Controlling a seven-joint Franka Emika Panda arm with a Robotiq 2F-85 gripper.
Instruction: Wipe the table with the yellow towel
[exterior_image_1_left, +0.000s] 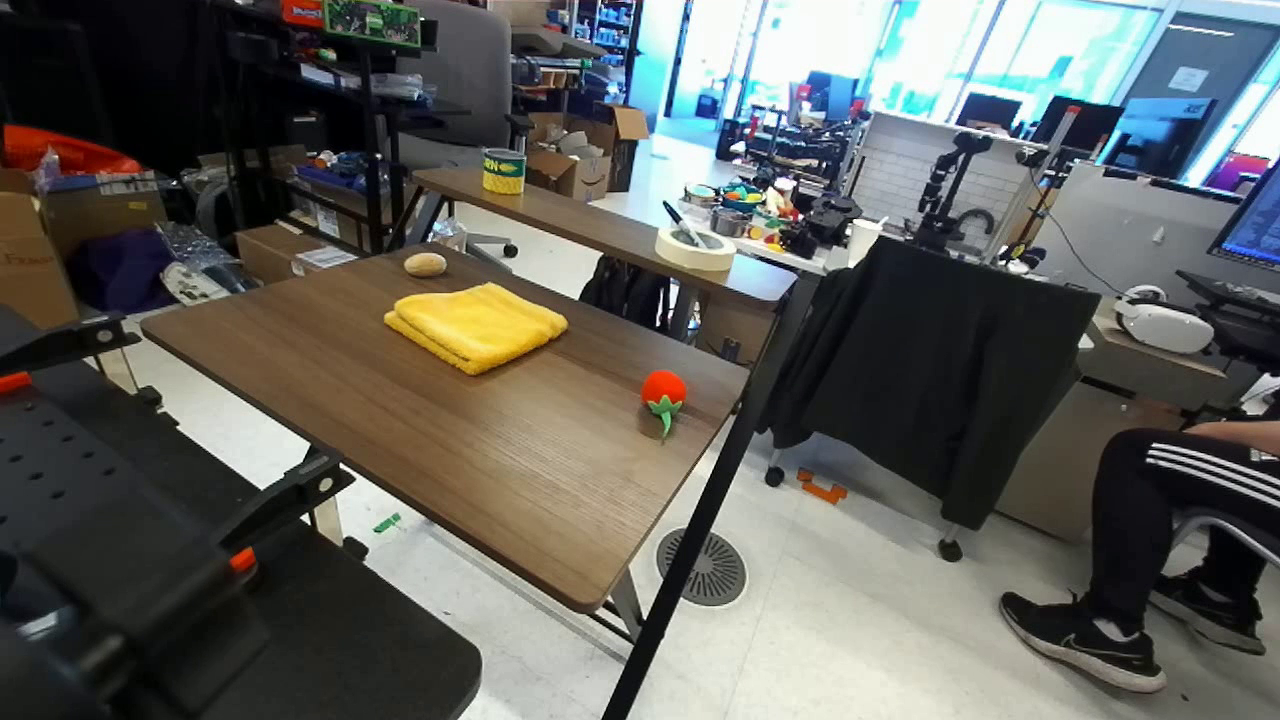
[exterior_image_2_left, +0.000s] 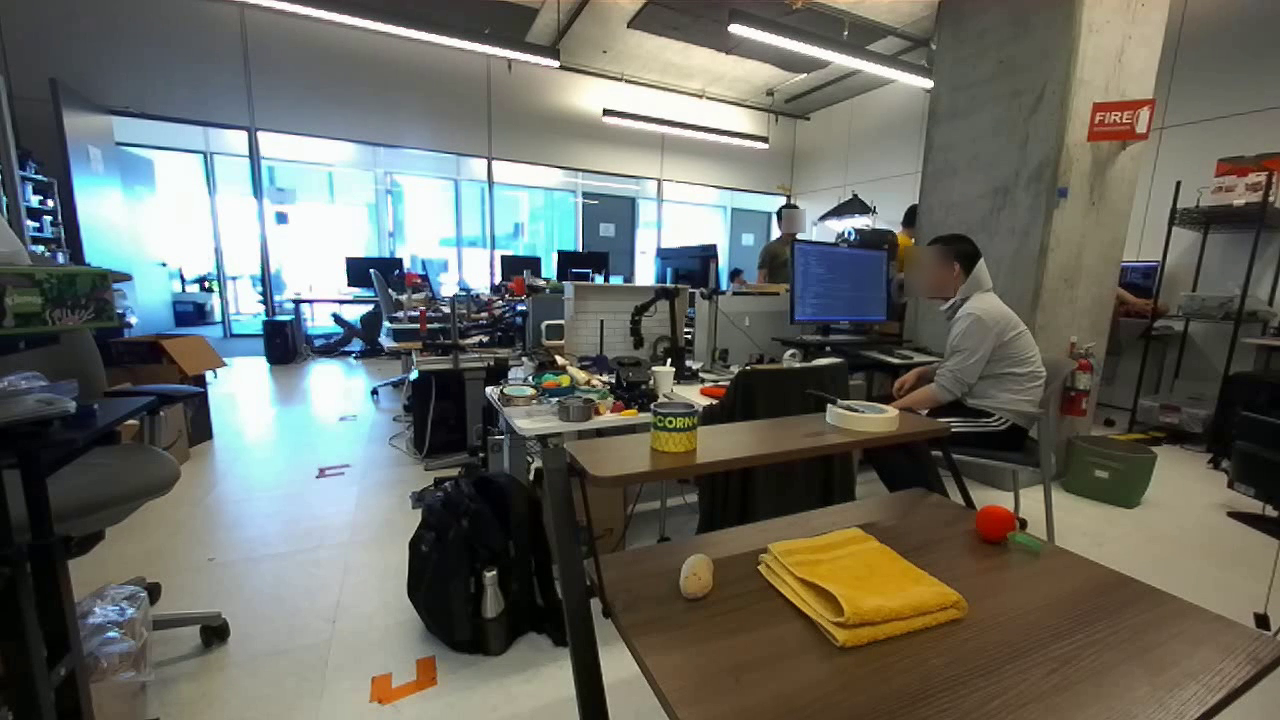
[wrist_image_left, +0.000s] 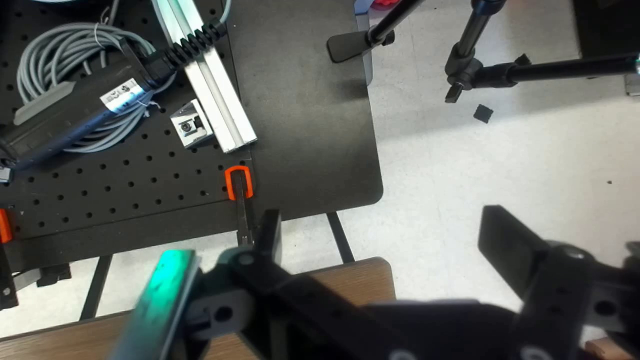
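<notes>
Gripper (wrist_image_left: 382, 220) is hanging with its two fingers spread wide and is gripping nothing; a corner of the black desk (wrist_image_left: 310, 125) and pale floor (wrist_image_left: 445, 165) are showing past it in the wrist view. At the bottom of that view, partly hidden by the gripper, the brown table (wrist_image_left: 362, 282) is only just peeking in, and the yellow towel (exterior_image_1_left: 476, 328) is lying out of frame. Both exterior views are showing the towel folded flat on the table, between the potato (exterior_image_1_left: 425, 264) and the tomato (exterior_image_1_left: 664, 387), touching neither; no long axis is standing out clearly. Probably it is lying beyond the wrist view's bottom edge, so the coming move is likely calling for travel over the table before any lowering.
</notes>
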